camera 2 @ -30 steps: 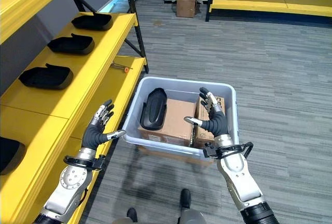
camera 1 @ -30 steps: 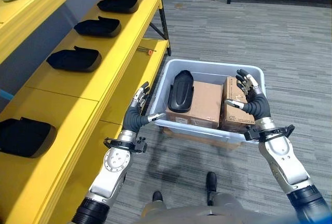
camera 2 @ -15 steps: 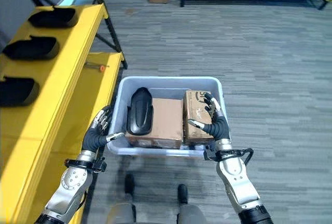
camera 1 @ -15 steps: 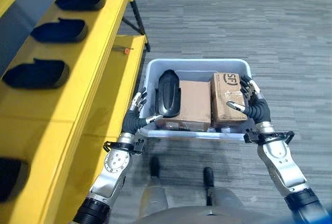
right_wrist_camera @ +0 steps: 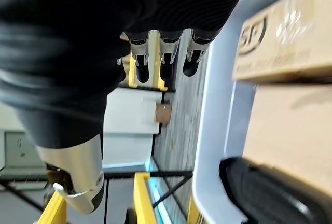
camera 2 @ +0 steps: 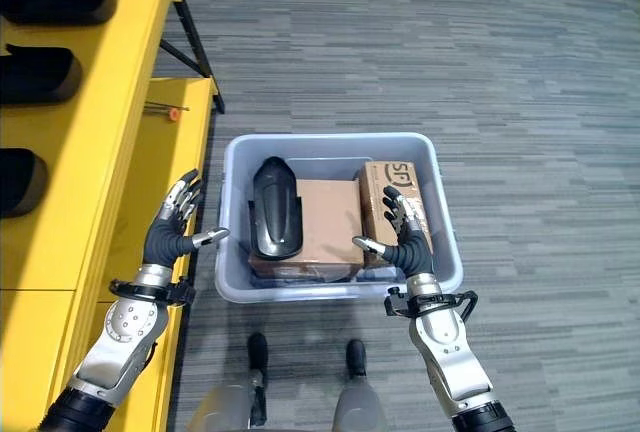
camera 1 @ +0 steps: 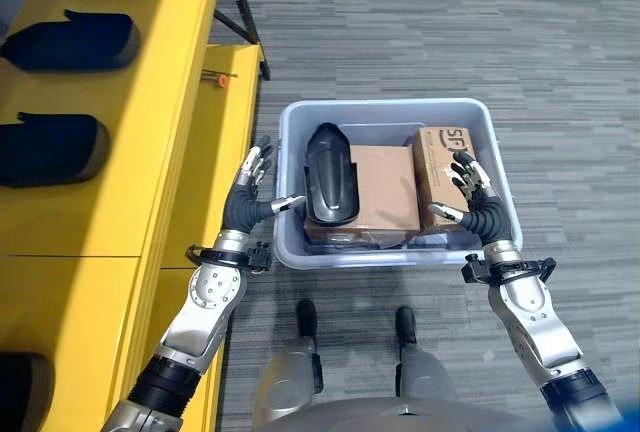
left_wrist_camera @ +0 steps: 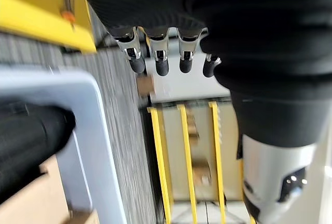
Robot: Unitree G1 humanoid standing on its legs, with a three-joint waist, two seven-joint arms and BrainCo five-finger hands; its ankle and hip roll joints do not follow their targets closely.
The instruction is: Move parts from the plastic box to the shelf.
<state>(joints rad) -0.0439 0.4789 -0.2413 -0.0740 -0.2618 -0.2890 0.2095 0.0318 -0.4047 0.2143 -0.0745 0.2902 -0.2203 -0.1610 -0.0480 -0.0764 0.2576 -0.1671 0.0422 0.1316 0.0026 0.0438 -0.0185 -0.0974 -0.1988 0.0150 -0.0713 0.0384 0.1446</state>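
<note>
Shelving of yellow painted board [camera 1: 170,102] runs along the robot's left, and four black moulded plastic parts [camera 1: 45,149] lie in a row on its upper level, well apart from one another. A lower yellow board sits beside it, with a small orange-tipped tool [camera 1: 217,77] lying near its far end. On the grey striped carpet floor [camera 2: 520,82], just beside that lower board, stands the pale blue-grey plastic box [camera 2: 330,144]. Inside it, a long black rounded plastic part [camera 1: 329,172] lies on the left side, resting against a flat brown cardboard carton [camera 1: 385,187] in the middle, with a second, narrower brown cardboard carton [camera 2: 392,180] on the right.

Both hands hold their fingers spread and straight, gripping nothing. The left hand [camera 1: 247,202] hovers between the shelving and the box's left wall, thumb pointing toward the rim. The right hand [camera 1: 472,204] hangs over the box's near right corner, above the narrower carton; whether it touches the carton cannot be told.
</note>
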